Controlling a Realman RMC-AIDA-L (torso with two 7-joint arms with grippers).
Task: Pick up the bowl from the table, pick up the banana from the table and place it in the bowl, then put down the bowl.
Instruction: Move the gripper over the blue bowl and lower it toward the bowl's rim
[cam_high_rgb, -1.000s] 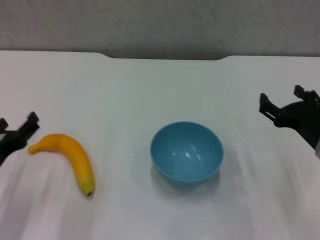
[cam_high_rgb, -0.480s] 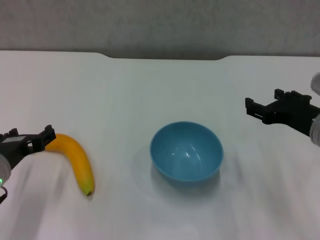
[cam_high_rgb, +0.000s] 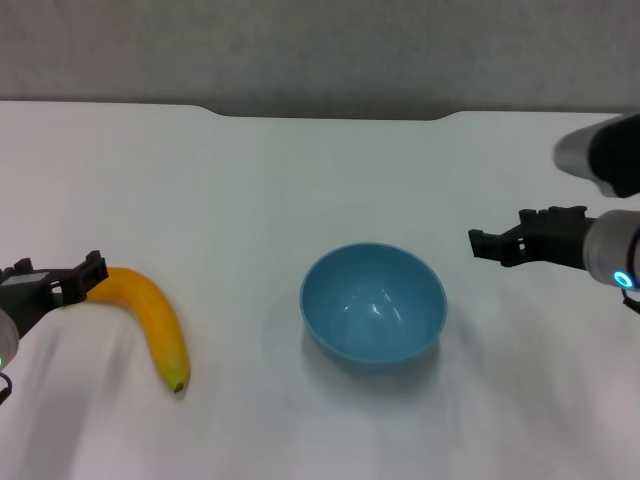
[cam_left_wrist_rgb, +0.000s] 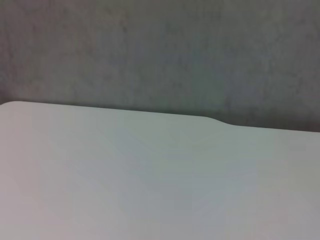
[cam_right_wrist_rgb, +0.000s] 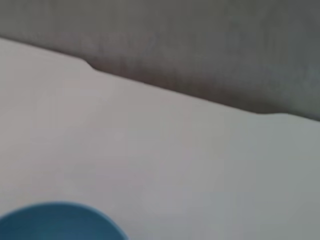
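Observation:
The light-blue bowl (cam_high_rgb: 373, 303) stands upright and empty on the white table (cam_high_rgb: 300, 170), a little right of centre. Its rim also shows in the right wrist view (cam_right_wrist_rgb: 55, 222). The yellow banana (cam_high_rgb: 152, 317) lies on the table at the left, dark tip toward me. My left gripper (cam_high_rgb: 58, 273) is open at the banana's stem end and hides the stem. My right gripper (cam_high_rgb: 502, 234) is open, above the table to the right of the bowl and apart from it. The left wrist view shows only bare table (cam_left_wrist_rgb: 150, 190) and the grey wall behind it.
The table's far edge has a shallow notch (cam_high_rgb: 330, 114) with a grey wall behind it. Nothing else stands on the table.
My right gripper has moved left toward the bowl. My left gripper came in over the banana's stem end and has held there for the last half second. Bowl and banana have not moved.

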